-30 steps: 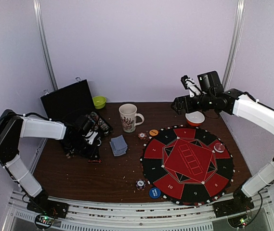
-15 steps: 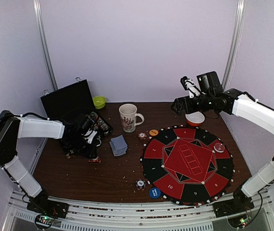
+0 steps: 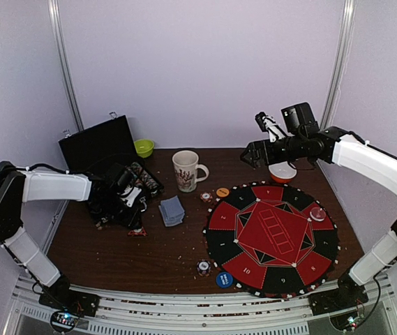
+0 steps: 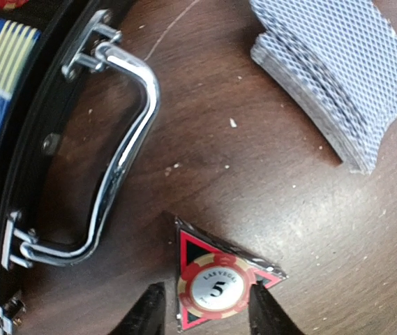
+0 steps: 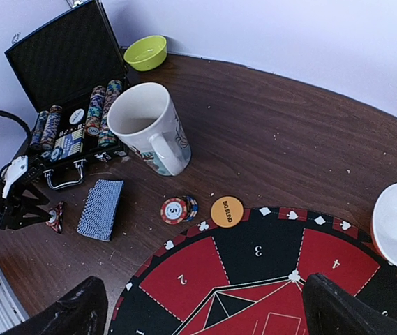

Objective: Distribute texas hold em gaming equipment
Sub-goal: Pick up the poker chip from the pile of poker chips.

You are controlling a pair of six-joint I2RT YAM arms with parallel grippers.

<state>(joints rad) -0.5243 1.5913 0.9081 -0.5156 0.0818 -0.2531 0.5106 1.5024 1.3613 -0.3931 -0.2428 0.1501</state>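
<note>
Brown tabletop (image 3: 149,251): left tool (image 4: 206,300) low astride red chip (image 4: 215,287), right tool (image 5: 205,293) aloft.

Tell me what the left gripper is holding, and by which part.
Cannot tell. The left gripper straddles the red chip at its rim; contact is unclear.

My left pincer (image 4: 206,313) is cut off at the bottom edge of its wrist view; whether its fingers (image 4: 149,314) touch the red chip (image 4: 213,287) I cannot tell. The card stack (image 4: 338,77) runs off the upper right, the case (image 4: 17,139) off the left.
</note>
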